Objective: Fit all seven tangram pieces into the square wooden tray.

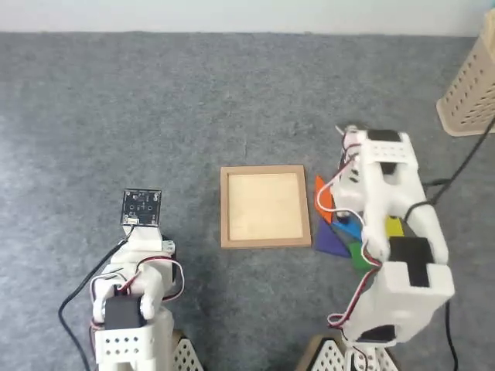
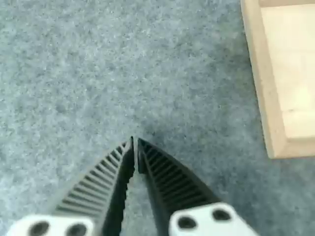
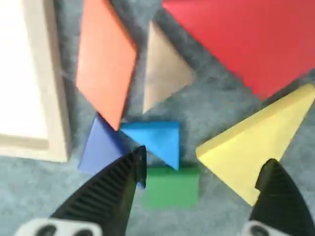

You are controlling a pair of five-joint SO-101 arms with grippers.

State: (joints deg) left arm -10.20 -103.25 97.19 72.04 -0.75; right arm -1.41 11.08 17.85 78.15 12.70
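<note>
The square wooden tray point(image 1: 229, 207) lies on the grey carpet with nothing in it. To its right the tangram pieces lie together: an orange parallelogram point(image 3: 106, 59), a tan small triangle point(image 3: 165, 73), a large red triangle point(image 3: 246, 34), a yellow triangle point(image 3: 256, 137), a small blue triangle point(image 3: 155, 137), a darker blue triangle point(image 3: 101, 147) and a green square point(image 3: 172, 187). My right gripper point(image 3: 204, 160) hangs open above the green square and the yellow triangle, holding nothing. My left gripper point(image 2: 134, 143) is shut and empty over bare carpet, left of the tray's corner point(image 2: 275, 142).
The right arm point(image 1: 394, 232) covers most of the pieces from above; the orange piece point(image 1: 322, 197) and dark blue piece point(image 1: 331, 242) show beside it. A beige perforated basket point(image 1: 472, 85) stands at the far right. Carpet lies open left of and behind the tray.
</note>
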